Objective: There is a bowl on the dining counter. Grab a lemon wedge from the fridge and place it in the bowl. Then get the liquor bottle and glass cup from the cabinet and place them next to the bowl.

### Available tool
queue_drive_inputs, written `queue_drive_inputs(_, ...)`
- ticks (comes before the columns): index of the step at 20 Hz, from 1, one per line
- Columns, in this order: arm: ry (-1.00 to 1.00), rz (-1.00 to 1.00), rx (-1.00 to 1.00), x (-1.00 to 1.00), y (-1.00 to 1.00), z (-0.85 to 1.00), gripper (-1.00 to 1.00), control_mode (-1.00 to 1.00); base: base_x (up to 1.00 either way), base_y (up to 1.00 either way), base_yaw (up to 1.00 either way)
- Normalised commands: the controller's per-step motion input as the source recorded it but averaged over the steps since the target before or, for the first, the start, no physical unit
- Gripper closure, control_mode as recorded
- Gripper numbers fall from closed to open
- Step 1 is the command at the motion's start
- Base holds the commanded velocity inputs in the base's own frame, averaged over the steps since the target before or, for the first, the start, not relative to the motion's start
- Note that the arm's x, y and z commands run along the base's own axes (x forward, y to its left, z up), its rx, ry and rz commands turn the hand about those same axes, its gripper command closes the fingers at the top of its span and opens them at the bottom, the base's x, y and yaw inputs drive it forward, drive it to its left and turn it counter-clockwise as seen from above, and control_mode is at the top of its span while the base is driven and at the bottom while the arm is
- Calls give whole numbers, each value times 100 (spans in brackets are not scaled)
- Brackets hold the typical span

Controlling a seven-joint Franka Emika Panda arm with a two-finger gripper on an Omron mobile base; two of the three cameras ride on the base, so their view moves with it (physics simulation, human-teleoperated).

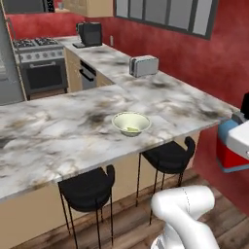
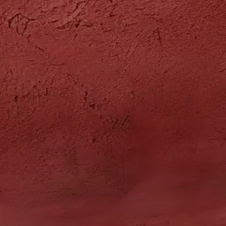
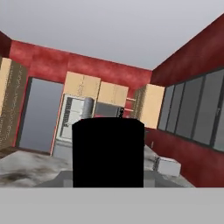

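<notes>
Because the end effector (image 1: 242, 138) is clamped on the bottle (image 1: 227, 158) well right of the bowl (image 1: 131, 118), a low approach could strike the bench (image 1: 58, 126) edge or topple the bowl.

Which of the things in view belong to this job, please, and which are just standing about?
Job: bowl with the lemon wedge in it; dining counter; bottle in the gripper; cabinet.
Standing about: toaster, coffee machine, stove, two stools.
</notes>
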Motion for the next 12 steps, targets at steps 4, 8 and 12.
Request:
queue_drive_inputs(4, 0, 0, 0, 0, 0, 0, 100, 100, 37, -72, 48)
queue_drive_inputs(8, 0, 0, 0, 0, 0, 0, 100, 100, 40, -82, 34)
queue_drive_inputs(12, 0, 0, 0, 0, 0, 0, 100, 100, 42, -74, 25)
